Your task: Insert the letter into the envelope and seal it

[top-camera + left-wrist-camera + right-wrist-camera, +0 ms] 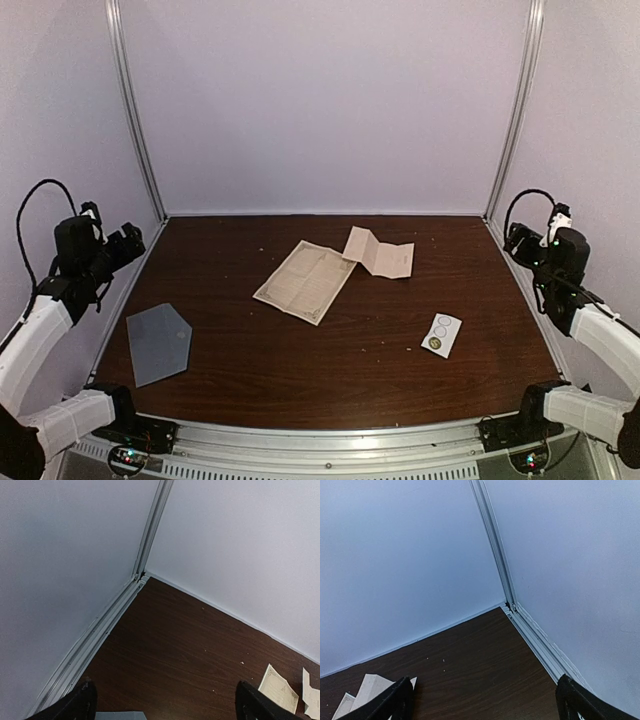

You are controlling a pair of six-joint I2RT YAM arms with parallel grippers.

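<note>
Only the top view took in the grey-blue envelope [160, 343] whole, lying flat near the left edge of the dark wooden surface [350, 385], well apart from the printed letter sheet [306, 281] and creased cream paper [380, 254] that touched at mid-surface, and from the white sticker strip [441, 334] towards the right edge. The views together showed the left gripper [165, 707] and right gripper [485, 700] with fingers spread wide on nothing, raised beside the side walls and facing the back corners. Bare wood lay between envelope and sheet and along the front edge.
</note>
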